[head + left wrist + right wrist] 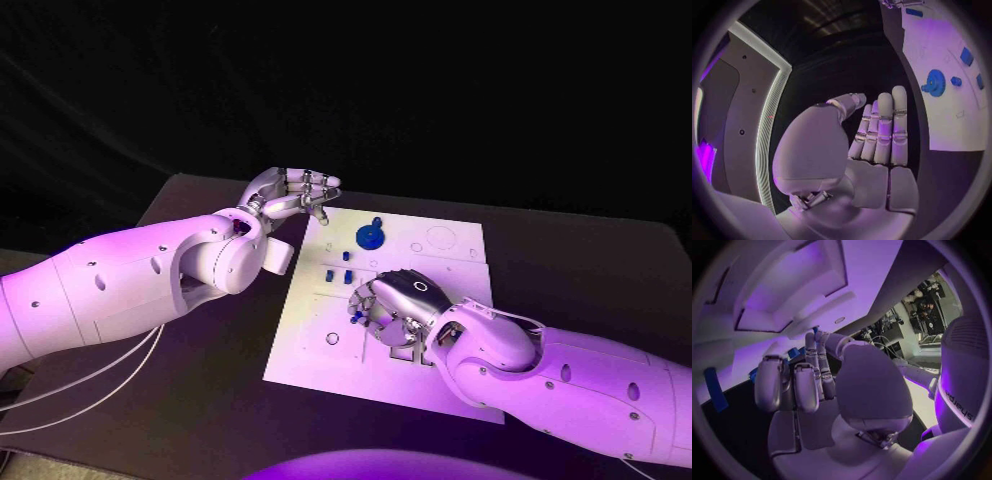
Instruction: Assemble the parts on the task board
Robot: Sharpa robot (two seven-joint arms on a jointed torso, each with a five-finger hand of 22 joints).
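Head view first: your left hand (pixel 293 194) is hovering just off the board's (pixel 325 350) far left corner, over the black table (pixel 577 250), fingers lying straight and close together, holding nothing. Your right hand (pixel 398 305) is sitting over the middle of the board, palm down, fingers curling toward the surface. Small blue parts (pixel 338 273) are lying just beyond its fingertips, and another blue bit (pixel 356 315) is peeking out beside its fingers; you cannot tell from here whether it is gripped. A round blue disc (pixel 371 236) is standing farther out on the board, between the two hands and nearer the left one.

Left wrist view: the left hand (pixel 873 145) is showing you a flat palm with the fingers (pixel 886 125) pressed side by side and the thumb folding across, nothing in it. The board (pixel 942 75) is lying off past the fingertips, well clear of them, carrying the disc (pixel 934 82) and several parts (pixel 966 56).

Right wrist view: the right hand (pixel 811 390) is reaching at the board (pixel 798 285), fingers (pixel 770 382) bending inward together. Blue parts (pixel 795 352) are showing right at the fingertips, but whether the hand is clamping one or only touching, you cannot tell. A blue strip (pixel 715 390) is lying off to the hand's side.
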